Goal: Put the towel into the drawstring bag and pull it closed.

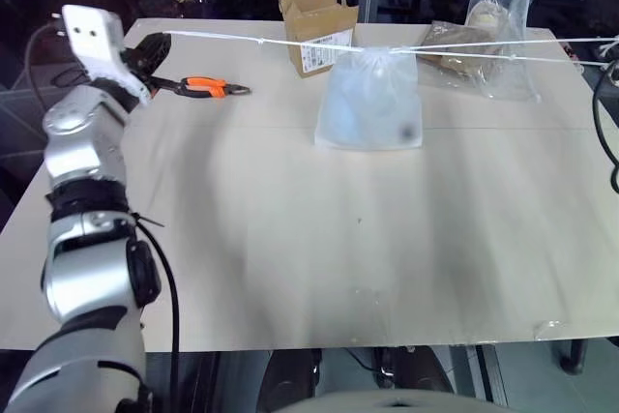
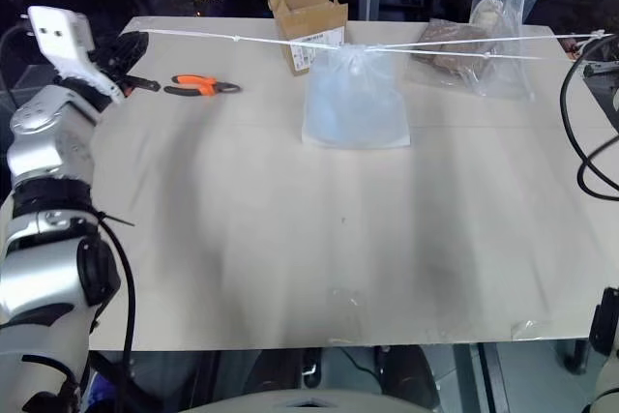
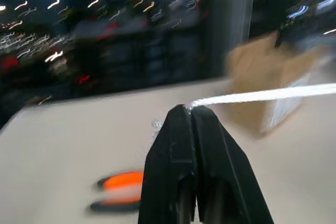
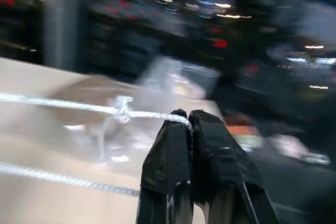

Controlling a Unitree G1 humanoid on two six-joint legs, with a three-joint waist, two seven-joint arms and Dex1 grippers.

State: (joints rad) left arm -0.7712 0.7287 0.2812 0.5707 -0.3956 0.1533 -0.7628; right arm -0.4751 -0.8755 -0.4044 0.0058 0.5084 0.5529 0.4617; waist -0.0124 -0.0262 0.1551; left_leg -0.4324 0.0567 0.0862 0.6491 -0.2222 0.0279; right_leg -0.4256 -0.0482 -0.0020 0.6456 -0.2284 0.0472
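Head stereo pair: set high, directed forward and down over the pale beige flat table top; nearly the same field is covered by both eyes, from near edge to far edge, with the open brown cardboard box seen at the back.

Left wrist view: placed close behind the left gripper, directed low across the table toward the same box.

Right wrist view: placed close behind the right gripper, directed low over the table edge.
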